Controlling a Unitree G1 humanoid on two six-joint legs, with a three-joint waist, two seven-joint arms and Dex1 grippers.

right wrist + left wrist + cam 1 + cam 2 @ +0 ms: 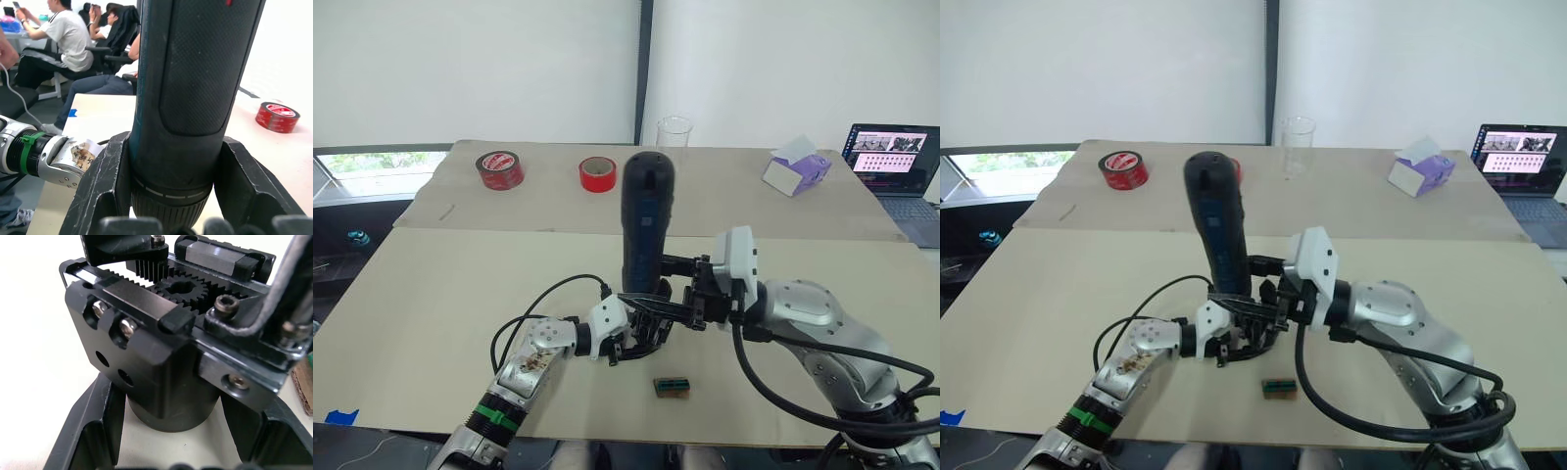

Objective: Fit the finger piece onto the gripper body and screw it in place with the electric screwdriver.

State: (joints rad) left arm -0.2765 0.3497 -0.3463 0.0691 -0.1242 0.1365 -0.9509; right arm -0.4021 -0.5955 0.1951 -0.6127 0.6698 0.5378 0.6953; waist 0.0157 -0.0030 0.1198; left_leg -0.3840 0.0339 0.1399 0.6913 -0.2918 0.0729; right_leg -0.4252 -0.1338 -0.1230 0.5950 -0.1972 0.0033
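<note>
Gripper body [161, 357] near front edge of table [431, 294], clamped between left gripper [641, 338] fingers. Electric screwdriver [646, 220] upright directly above it, tip down, gripped low on barrel by right gripper [671, 289]. Small green-brown block [673, 387] just beside, nearer front edge. Two red tape rolls [499, 169] at far side.

The gripper body [161, 347], a black block with a stubby round base, sits clamped between the two black fingers [93, 431] of the left gripper [168, 440] above a pale surface [39, 357]. Toothed racks and a small gear [183, 286] run across its upper face. Silver screws [128, 325] sit in recessed holes on one bracket, with two open holes beside them. The worn grey rim of a black finger piece curves along one edge.
</note>
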